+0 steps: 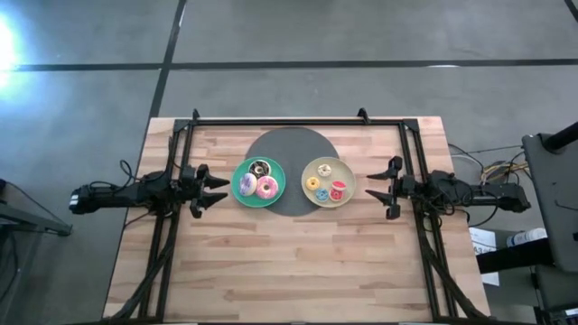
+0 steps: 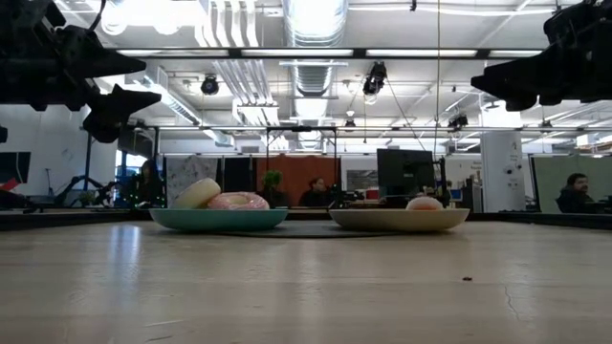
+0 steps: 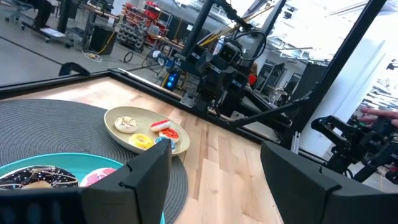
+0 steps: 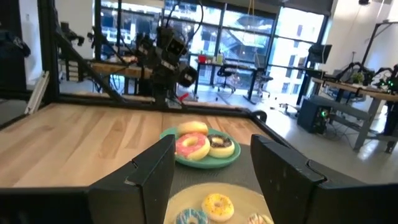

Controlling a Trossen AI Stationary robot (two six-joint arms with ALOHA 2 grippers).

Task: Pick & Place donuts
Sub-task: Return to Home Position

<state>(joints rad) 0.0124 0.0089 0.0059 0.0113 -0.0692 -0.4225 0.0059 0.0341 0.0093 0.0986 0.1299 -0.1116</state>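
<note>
Three larger donuts, chocolate (image 1: 260,169), pink (image 1: 267,188) and lilac (image 1: 247,184), lie on a teal plate (image 1: 242,170). Several tiny donuts, yellow (image 1: 312,183), blue (image 1: 321,194), red (image 1: 337,191) and one pale-topped (image 1: 324,169), lie on a beige plate (image 1: 348,173). Both plates rest on a round dark mat (image 1: 289,144). My left gripper (image 1: 219,190) is open, left of the teal plate and above the table. My right gripper (image 1: 374,184) is open, right of the beige plate, also raised. Both are empty.
A black metal frame (image 1: 298,120) runs along the table's far edge and down both sides by the arms. Bare wooden table (image 1: 289,262) lies toward the near edge. In the low view people sit in the room behind (image 2: 574,196).
</note>
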